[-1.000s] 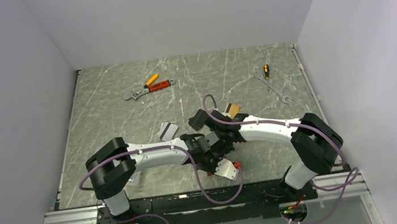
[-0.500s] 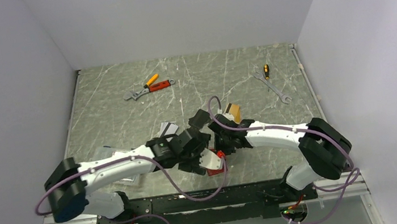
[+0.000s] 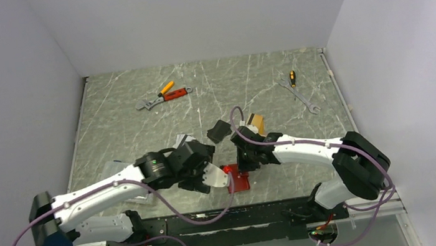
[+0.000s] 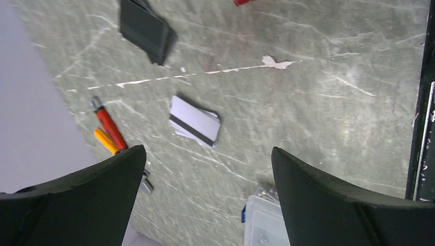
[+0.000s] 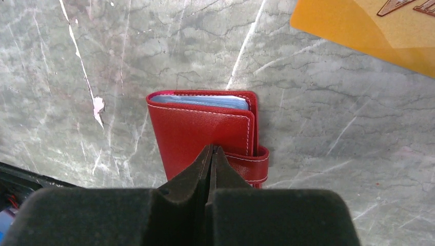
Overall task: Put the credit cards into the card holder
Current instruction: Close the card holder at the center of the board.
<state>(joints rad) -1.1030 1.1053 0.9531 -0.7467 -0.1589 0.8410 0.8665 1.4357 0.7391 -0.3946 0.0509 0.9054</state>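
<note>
The red card holder (image 5: 200, 130) lies folded shut on the table, with bluish lining showing along its far edge; it is also visible from above (image 3: 237, 178). My right gripper (image 5: 211, 149) is shut, its tips resting on the holder's front face next to the snap tab. One orange credit card (image 5: 369, 31) lies beyond it. A small stack of silver-white credit cards (image 4: 195, 127) with a dark stripe lies under my left gripper (image 4: 208, 149). That gripper hangs wide open and empty above the table, left of the holder (image 3: 199, 166).
A black flat rectangle (image 4: 145, 29) lies past the silver cards. A clear plastic box (image 4: 264, 223) stands near the table's front edge on the left. Red and orange hand tools (image 3: 165, 95) lie at the back left. A wrench and a small screwdriver (image 3: 299, 91) lie at the back right.
My left gripper has opened and its arm has swung left, away from the card holder. The holder has stayed in about the same place, as has my right gripper, which has stayed shut.
</note>
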